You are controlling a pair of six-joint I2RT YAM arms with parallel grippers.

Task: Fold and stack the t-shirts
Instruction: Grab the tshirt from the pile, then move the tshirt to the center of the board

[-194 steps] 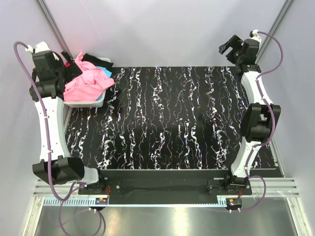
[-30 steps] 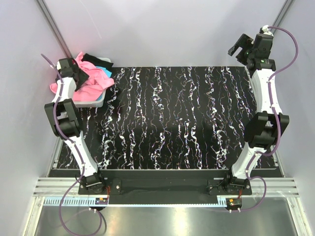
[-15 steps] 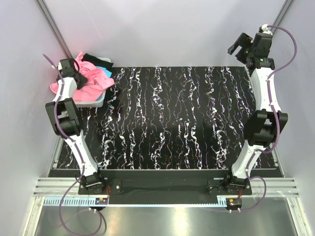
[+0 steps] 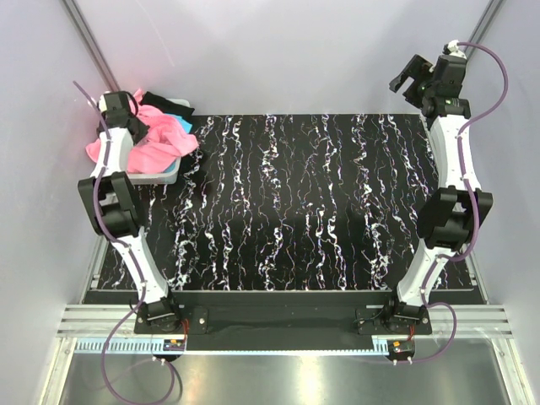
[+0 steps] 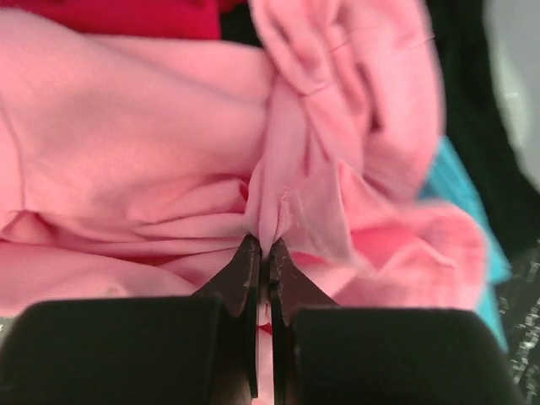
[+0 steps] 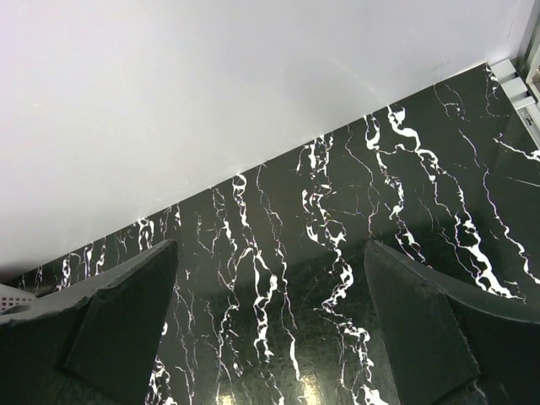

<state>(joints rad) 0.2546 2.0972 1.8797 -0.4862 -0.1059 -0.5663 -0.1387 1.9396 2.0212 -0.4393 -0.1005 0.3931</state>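
Left hand pinched shut on pink shirt; heap sits in basket at table's 10 o'clock corner.
Fingers meet on a raised fold of the pink shirt, which tops the heap and spills over the basket rim at 9 o'clock. Turquoise shirt peeks out at its 3 o'clock, black shirt at 12, red shirt along the wrist view's top edge. Right hand is raised at the table's 2 o'clock corner, fingers wide apart, bare table between them.
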